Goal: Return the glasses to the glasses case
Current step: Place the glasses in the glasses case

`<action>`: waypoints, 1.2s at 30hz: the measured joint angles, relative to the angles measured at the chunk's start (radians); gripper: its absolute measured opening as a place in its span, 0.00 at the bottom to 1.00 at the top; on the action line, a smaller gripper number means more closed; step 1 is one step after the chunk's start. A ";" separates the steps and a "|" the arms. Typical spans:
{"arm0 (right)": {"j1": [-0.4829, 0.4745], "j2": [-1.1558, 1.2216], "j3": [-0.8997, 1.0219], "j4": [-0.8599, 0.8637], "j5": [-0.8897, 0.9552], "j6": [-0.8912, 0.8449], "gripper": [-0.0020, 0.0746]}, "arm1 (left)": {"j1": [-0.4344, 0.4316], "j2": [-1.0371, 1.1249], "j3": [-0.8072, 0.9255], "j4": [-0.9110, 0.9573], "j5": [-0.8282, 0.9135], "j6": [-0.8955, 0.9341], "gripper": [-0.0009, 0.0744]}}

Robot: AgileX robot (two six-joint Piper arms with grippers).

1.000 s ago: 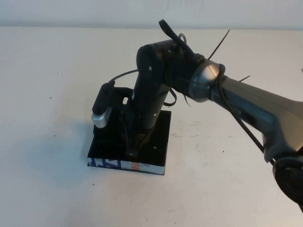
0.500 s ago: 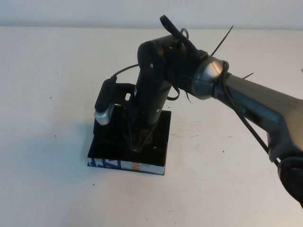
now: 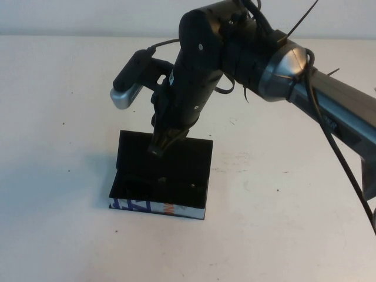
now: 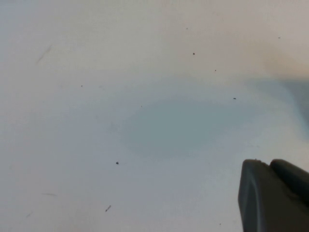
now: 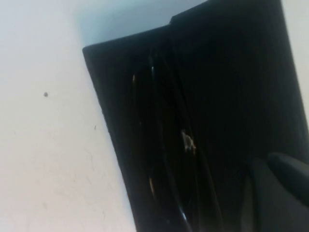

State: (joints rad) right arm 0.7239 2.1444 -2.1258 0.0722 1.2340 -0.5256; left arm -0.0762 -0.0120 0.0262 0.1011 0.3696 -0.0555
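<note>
The glasses case (image 3: 158,207) is a black box lying open on the white table, with blue and orange print on its white near side. The glasses (image 5: 166,145) lie inside it, thin dark frames with small glints against the black lining. My right gripper (image 3: 160,147) hangs above the case's back part, pointing down, shut and holding nothing. In the right wrist view its fingertips (image 5: 277,193) press together over the case (image 5: 231,72). My left gripper (image 4: 270,166) is out of the high view; it hovers over bare table, shut and holding nothing.
The right arm (image 3: 305,76) reaches in from the right across the back of the table. Its wrist camera (image 3: 130,82) sticks out to the left above the case. White tabletop (image 3: 59,147) surrounds the case on all sides.
My right gripper has lifted out of the case and moved up and toward the back. The glasses stay lying in the case.
</note>
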 joint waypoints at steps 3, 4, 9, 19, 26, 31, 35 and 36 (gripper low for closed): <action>0.000 -0.014 0.000 -0.007 0.002 0.025 0.03 | 0.000 0.000 0.000 0.000 0.000 0.000 0.01; 0.000 -0.016 -0.002 -0.008 0.004 0.029 0.02 | 0.000 0.000 0.000 0.000 0.000 0.000 0.01; 0.000 -0.019 -0.002 -0.009 0.004 0.036 0.01 | 0.000 0.000 0.000 0.000 0.000 0.000 0.01; 0.000 -0.021 -0.002 -0.011 0.006 0.036 0.01 | 0.000 0.000 0.000 0.000 0.000 0.000 0.01; 0.000 -0.023 -0.002 0.020 0.008 0.034 0.01 | 0.000 0.000 0.000 0.023 -0.031 0.004 0.01; 0.000 -0.024 -0.002 0.025 0.008 0.062 0.01 | 0.000 0.000 0.000 -0.073 -0.266 -0.112 0.01; 0.000 -0.024 -0.002 0.025 0.008 0.101 0.01 | 0.000 0.000 0.000 -0.139 -0.429 -0.197 0.01; 0.000 -0.024 -0.002 0.025 0.008 0.110 0.01 | 0.000 0.000 -0.013 -0.171 -0.406 -0.233 0.01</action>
State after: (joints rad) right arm 0.7239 2.1204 -2.1274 0.0972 1.2419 -0.4152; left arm -0.0762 -0.0120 0.0130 -0.0701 -0.0366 -0.2888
